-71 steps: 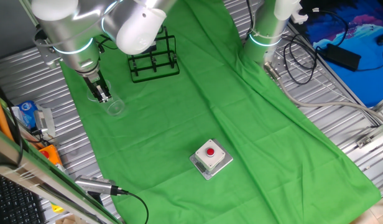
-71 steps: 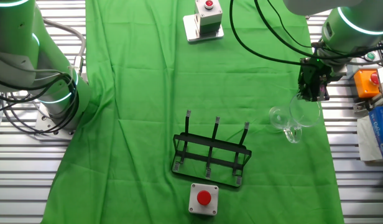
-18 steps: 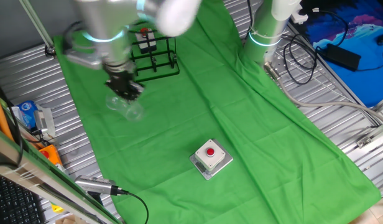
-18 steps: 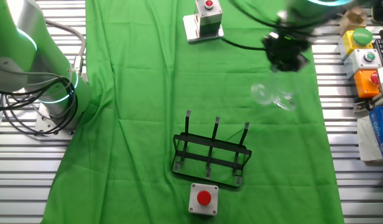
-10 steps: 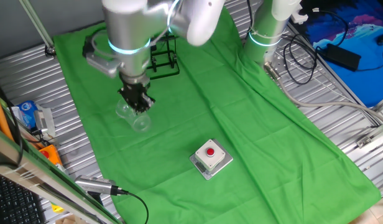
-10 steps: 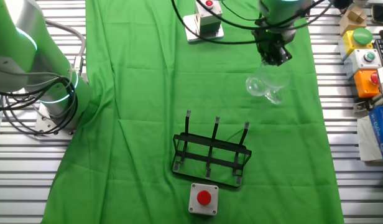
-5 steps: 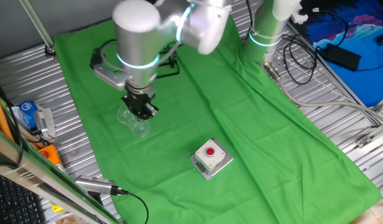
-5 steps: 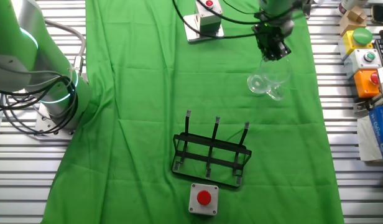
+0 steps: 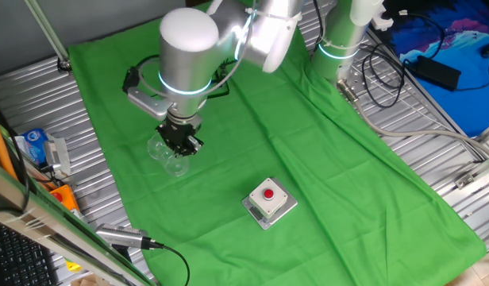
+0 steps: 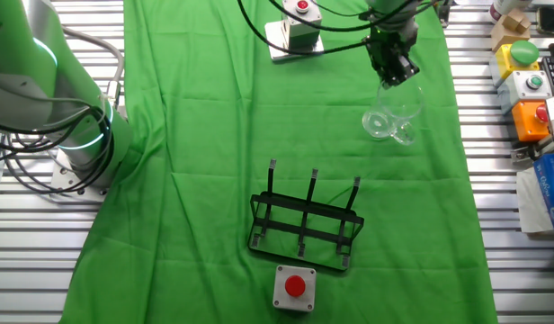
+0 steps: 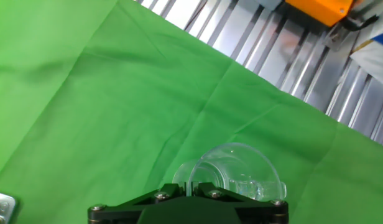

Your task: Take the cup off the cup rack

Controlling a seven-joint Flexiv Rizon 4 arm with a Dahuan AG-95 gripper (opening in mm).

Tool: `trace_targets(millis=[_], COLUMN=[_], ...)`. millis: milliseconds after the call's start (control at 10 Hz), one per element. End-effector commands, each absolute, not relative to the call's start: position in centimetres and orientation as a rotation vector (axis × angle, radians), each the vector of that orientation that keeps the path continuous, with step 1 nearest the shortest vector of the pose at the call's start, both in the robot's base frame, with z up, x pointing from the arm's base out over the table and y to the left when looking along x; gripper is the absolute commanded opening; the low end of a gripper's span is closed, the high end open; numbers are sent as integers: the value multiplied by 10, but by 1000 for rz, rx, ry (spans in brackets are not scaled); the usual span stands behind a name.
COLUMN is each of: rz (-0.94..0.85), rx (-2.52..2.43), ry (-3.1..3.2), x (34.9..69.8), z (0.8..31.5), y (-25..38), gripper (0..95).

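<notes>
The clear glass cup (image 9: pixel 168 154) hangs just over the green cloth, away from the cup rack. My gripper (image 9: pixel 182 143) is shut on its rim. In the other fixed view the cup (image 10: pixel 388 119) sits below the gripper (image 10: pixel 395 70), well above and right of the black wire cup rack (image 10: pixel 305 230), whose pegs are bare. The hand view shows the cup (image 11: pixel 236 169) with its rim pinched between my fingertips (image 11: pixel 193 185). In the first fixed view the arm hides the rack.
A grey box with a red button (image 9: pixel 269 199) lies on the cloth near the cup. Another button box (image 10: pixel 294 288) stands below the rack. Coloured button boxes (image 10: pixel 533 119) sit past the cloth's right edge. A second arm's base (image 10: pixel 75 126) stands left.
Over the earlier frames my gripper carried the cup away from the cloth's edge toward the middle of the cloth. In the last half second it moved only slightly.
</notes>
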State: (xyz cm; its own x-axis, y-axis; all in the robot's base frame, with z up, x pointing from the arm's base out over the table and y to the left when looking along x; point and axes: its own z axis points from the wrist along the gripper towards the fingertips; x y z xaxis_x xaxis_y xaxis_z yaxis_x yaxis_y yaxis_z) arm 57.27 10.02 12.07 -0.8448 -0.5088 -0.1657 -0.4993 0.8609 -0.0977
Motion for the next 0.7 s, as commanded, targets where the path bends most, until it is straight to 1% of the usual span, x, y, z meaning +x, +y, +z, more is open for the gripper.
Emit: trace_targets(millis=[100, 200, 500, 600, 700], rz=[-73, -74, -49, 7, 26], rx=[-796, -794, -788, -782, -778], ry=[2853, 2854, 2852, 2851, 2853], x=[574, 574, 574, 574, 574], z=[121, 121, 121, 122, 122], y=[101, 101, 101, 101, 101], gripper=[570, 950, 950, 950, 950])
